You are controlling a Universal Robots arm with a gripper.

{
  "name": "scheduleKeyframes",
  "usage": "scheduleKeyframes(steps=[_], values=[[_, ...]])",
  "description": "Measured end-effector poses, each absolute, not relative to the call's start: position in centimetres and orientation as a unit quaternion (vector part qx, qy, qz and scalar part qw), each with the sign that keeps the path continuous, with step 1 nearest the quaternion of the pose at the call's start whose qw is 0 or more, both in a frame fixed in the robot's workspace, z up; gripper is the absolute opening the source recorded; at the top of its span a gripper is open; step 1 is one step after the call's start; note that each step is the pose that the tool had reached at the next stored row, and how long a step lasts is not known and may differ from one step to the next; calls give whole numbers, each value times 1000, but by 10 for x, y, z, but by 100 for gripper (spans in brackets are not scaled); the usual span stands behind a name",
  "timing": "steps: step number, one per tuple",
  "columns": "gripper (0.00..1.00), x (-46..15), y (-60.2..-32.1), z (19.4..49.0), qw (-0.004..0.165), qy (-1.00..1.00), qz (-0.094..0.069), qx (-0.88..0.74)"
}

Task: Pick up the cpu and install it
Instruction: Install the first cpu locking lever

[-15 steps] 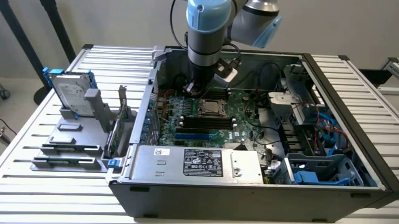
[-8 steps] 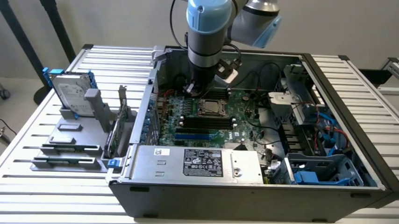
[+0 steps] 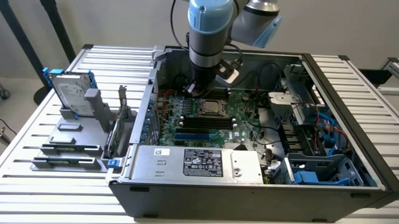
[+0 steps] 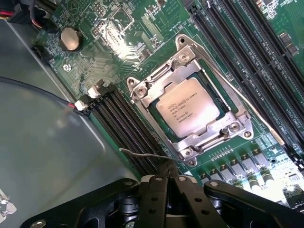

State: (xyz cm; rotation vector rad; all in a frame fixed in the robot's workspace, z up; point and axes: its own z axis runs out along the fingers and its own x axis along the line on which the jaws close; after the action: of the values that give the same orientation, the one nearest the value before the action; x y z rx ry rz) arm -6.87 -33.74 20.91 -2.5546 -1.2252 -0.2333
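Note:
The cpu (image 4: 188, 107), a flat silver square with printed text, lies inside the metal socket frame (image 4: 228, 124) on the green motherboard (image 4: 114, 23). In the exterior view the cpu (image 3: 213, 106) sits in the middle of the open computer case. My gripper (image 4: 168, 167) is shut, its black fingertips pressed together just off one corner of the socket frame. A thin wire socket lever (image 4: 142, 153) runs up to the fingertips; I cannot tell whether they hold it. From outside, the gripper (image 3: 194, 89) hangs low over the board, beside the socket on the exterior view's left.
Black memory slots (image 4: 121, 121) run beside the socket, and more (image 4: 247, 57) lie on its other side. A grey case wall (image 4: 42, 142) rises close by. The power supply (image 3: 193, 163) fills the left part of the case front. A hard drive with blue rails (image 3: 70, 91) and memory sticks (image 3: 68, 150) rest on the rack outside.

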Motion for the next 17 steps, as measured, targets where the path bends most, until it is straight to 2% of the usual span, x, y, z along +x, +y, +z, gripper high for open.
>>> scheduleKeyframes(steps=[17], values=[[11,-63,-338,202,146,-426,-81,-889]])
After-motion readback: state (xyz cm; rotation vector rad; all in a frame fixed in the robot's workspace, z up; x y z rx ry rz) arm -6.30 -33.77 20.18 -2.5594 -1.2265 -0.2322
